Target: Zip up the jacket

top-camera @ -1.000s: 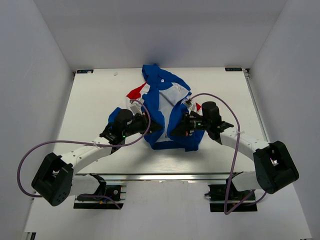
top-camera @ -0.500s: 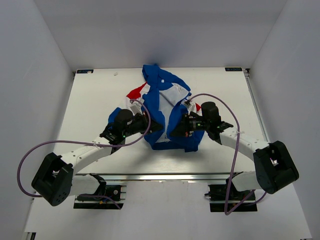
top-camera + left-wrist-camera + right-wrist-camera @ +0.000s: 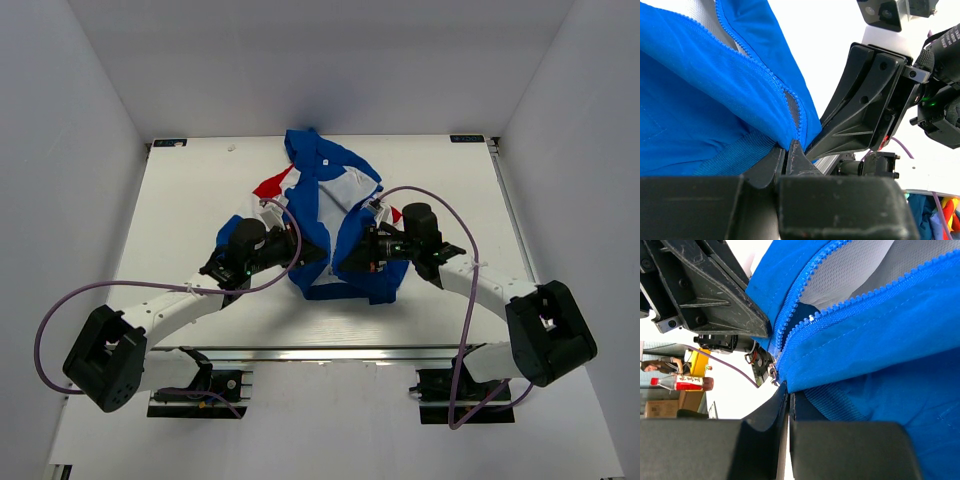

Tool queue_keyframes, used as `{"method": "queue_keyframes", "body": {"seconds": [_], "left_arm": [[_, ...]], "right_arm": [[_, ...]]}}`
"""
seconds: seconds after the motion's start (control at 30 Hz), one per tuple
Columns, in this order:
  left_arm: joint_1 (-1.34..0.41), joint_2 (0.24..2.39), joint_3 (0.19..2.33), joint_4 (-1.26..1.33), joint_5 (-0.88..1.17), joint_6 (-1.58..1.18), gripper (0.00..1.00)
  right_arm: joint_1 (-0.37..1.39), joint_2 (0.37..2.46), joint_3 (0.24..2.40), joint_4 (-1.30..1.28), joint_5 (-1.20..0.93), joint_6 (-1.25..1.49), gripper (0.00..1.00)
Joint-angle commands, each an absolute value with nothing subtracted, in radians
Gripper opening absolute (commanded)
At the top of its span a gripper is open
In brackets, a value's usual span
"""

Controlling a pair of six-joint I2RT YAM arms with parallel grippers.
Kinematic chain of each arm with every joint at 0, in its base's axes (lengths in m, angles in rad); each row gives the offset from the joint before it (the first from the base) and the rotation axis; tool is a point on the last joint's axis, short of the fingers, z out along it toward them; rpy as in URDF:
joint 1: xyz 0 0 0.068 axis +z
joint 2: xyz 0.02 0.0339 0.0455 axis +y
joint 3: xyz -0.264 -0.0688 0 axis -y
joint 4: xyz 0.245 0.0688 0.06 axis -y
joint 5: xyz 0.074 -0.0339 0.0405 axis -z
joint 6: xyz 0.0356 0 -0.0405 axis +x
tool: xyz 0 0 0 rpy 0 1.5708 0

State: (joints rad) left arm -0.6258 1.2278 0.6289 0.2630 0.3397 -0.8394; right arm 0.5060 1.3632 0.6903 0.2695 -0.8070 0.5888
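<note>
The royal-blue jacket (image 3: 322, 215) with red and white panels lies open at the middle of the white table, its white lining showing. My left gripper (image 3: 300, 252) is shut on the jacket's left front hem; the left wrist view shows its jaws pinched on the blue hem (image 3: 700, 130) at the zipper's lower end. My right gripper (image 3: 350, 256) is shut on the right front hem; the right wrist view shows the hem (image 3: 875, 365) in its jaws, with the metal zipper slider (image 3: 772, 374) hanging at the bottom of the zipper teeth. The two grippers face each other closely.
The white table (image 3: 200, 200) is walled by white panels on three sides. Purple cables (image 3: 90, 300) loop from both arms. The aluminium rail (image 3: 320, 352) runs along the near edge.
</note>
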Motion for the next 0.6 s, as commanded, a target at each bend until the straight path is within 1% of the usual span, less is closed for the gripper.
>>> {"method": "queue_keyframes", "body": {"seconds": [0.0,0.33,0.57], "left_arm": [[-0.634,1.209,0.623,0.282,0.333,-0.842,0.0],[-0.635,1.21,0.621,0.281,0.327,-0.841,0.0],[-0.635,1.197,0.623,0.265,0.318,-0.834,0.0]], "right_arm": [[0.512,1.373,0.723,0.339,-0.818,0.612,0.0],[0.512,1.376,0.721,0.382,-0.795,0.643,0.0],[0.512,1.37,0.727,0.357,-0.77,0.634,0.0]]}}
